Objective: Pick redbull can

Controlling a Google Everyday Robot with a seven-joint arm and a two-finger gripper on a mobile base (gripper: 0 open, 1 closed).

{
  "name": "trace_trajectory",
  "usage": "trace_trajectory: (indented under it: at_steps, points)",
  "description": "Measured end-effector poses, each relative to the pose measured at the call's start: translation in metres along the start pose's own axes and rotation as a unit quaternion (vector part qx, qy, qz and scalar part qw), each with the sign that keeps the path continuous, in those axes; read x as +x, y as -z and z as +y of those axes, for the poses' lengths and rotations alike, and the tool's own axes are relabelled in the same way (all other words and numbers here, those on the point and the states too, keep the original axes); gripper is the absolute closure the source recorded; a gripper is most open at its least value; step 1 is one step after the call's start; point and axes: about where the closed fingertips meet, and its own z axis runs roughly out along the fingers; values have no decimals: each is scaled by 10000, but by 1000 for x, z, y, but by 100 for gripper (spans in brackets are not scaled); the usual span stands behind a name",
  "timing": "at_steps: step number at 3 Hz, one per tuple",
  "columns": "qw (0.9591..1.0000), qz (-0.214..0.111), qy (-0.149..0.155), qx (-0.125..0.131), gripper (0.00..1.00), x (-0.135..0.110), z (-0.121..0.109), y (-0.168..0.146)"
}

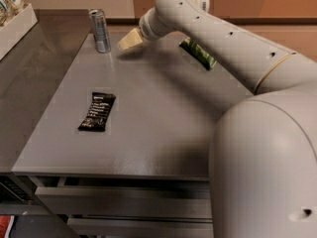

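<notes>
The redbull can (100, 30) stands upright at upper left of the frame, our gripper (130, 38) near it on the right; we cannot tell whether it is open. Coming in sideways, we could topple the slim can.

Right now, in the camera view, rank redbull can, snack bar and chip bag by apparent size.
Largest, about alike: snack bar (nearer camera) and redbull can.
Smallest: chip bag, partly behind the arm.
The gripper hovers beside the can.
</notes>
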Motion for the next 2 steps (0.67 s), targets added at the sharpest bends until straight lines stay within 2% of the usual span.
trace_trajectory:
  at_steps: [1, 2]
  points:
    - [9997, -237, 31, -4, 0, -11, 6, -25]
    - [9986, -467, 37, -237, 0, -23, 17, -47]
